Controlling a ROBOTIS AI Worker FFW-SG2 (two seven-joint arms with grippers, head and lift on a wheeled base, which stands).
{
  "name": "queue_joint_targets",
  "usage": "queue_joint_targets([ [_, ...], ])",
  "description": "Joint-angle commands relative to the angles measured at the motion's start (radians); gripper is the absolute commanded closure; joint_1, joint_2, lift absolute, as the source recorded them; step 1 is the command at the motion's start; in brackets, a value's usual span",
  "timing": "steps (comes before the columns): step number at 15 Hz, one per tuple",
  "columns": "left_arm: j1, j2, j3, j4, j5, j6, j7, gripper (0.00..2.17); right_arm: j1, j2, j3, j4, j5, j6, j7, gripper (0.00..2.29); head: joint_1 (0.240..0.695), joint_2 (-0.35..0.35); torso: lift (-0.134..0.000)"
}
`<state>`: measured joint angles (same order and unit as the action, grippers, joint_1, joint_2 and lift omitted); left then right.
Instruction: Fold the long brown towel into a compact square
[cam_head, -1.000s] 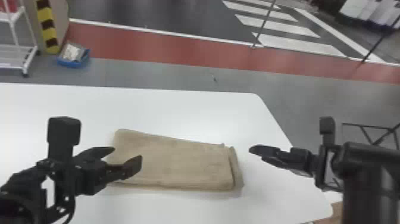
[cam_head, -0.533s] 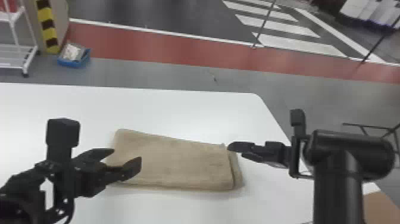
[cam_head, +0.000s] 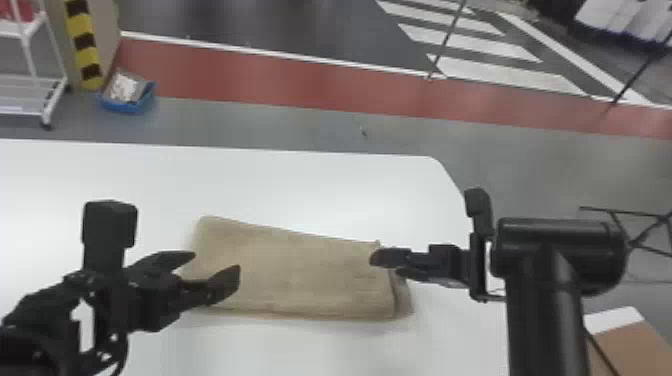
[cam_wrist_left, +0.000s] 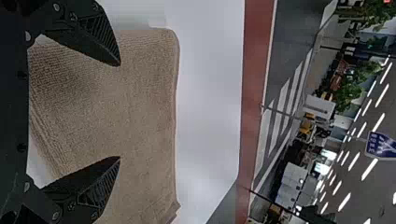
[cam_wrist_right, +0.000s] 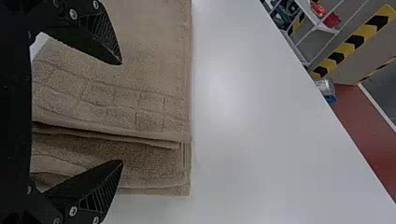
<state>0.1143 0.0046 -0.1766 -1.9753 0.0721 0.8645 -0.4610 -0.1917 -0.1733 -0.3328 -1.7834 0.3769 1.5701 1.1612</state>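
Note:
In the head view the brown towel (cam_head: 295, 275) lies folded into a flat oblong on the white table, its layered edges at the right end. My left gripper (cam_head: 217, 270) is open over the towel's left end; my right gripper (cam_head: 387, 265) is over its right end. From the left wrist, the open left gripper (cam_wrist_left: 120, 111) has its fingers apart above the towel (cam_wrist_left: 144, 112), nothing between them but the cloth below. Seen from the right wrist, the right gripper (cam_wrist_right: 122, 112) stands open above the stacked hems of the towel (cam_wrist_right: 154, 79).
The white table (cam_head: 300, 185) extends behind the towel and ends at a rounded right corner. On the floor beyond are a blue bin (cam_head: 127, 97) and a white rack (cam_head: 30, 95) at the back left. A cardboard box (cam_head: 625, 345) stands low at the right.
My right gripper has moved left, from beside the towel to over its right end. The left gripper and the towel have kept their places.

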Motion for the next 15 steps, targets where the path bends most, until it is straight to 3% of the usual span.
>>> queue_joint_targets([
  [1, -0.002, -0.007, 0.002, 0.006, 0.000, 0.000, -0.001, 0.20, 0.001, 0.001, 0.015, 0.018, 0.002, 0.002, -0.011, 0.15, 0.695, -0.340, -0.124],
  [7, -0.001, -0.007, 0.008, 0.006, 0.000, 0.000, -0.001, 0.20, -0.005, 0.003, 0.037, 0.030, 0.010, 0.002, -0.012, 0.54, 0.695, -0.328, -0.124],
  [12, 0.001, -0.007, 0.008, 0.006, 0.000, 0.000, -0.001, 0.20, 0.000, 0.003, 0.011, 0.022, 0.002, 0.002, 0.003, 1.34, 0.695, -0.326, -0.124],
  [15, 0.001, -0.007, 0.008, 0.006, 0.000, 0.000, -0.002, 0.20, 0.001, 0.003, 0.011, 0.019, 0.002, 0.002, 0.003, 1.42, 0.695, -0.330, -0.124],
])
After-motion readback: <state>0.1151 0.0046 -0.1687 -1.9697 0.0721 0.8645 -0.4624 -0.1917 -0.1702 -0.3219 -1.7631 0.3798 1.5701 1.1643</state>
